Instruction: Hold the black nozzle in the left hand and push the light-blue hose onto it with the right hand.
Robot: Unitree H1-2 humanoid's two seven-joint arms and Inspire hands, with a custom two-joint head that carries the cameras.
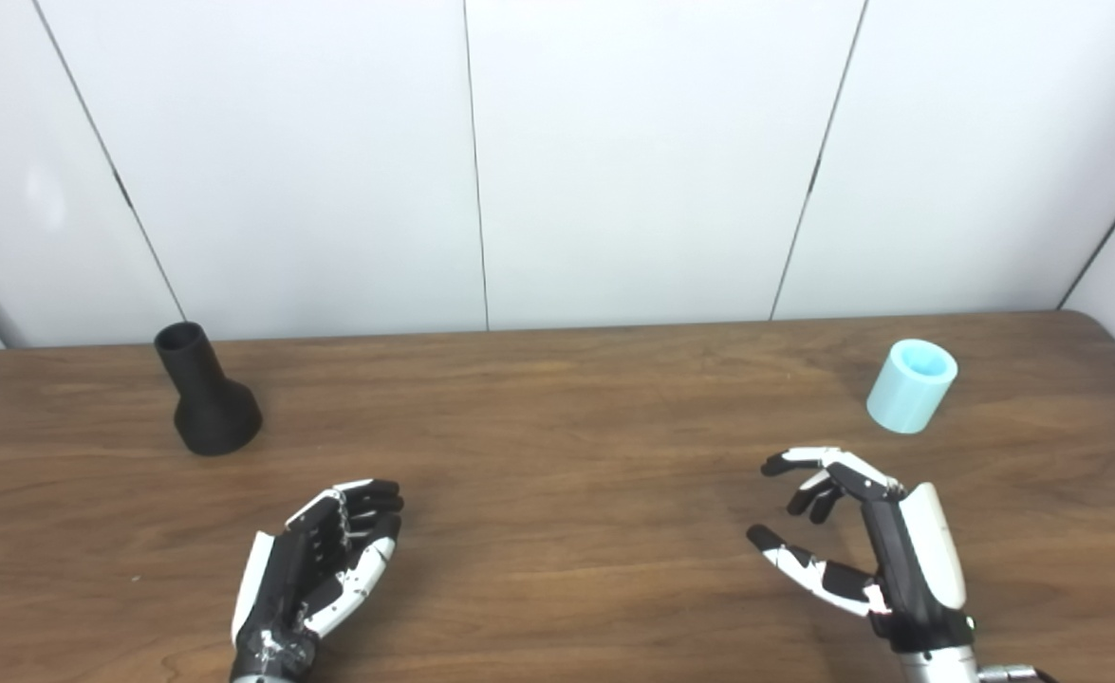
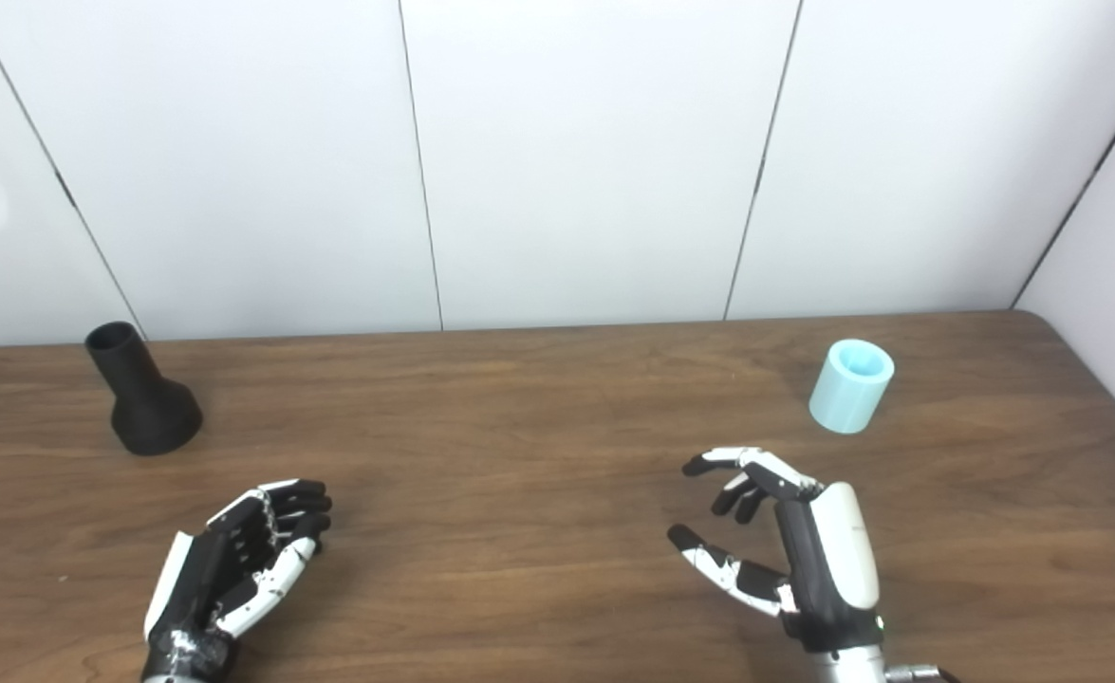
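Left hand (image 1: 315,569), right hand (image 1: 861,545) both empty, fingers spread. Nozzle (image 1: 204,403) beyond left hand, hose (image 1: 911,386) beyond right: careless reach risks toppling either.

A brown wooden table (image 1: 557,417) stands against white wall panels. A black flared plastic nozzle (image 1: 204,403) stands upright at far left, wide end down. A light-blue short cylindrical hose piece (image 1: 911,385) sits at far right. The left robot hand (image 1: 315,569) and right robot hand (image 1: 861,545) hover near the front edge, fingers apart, empty.
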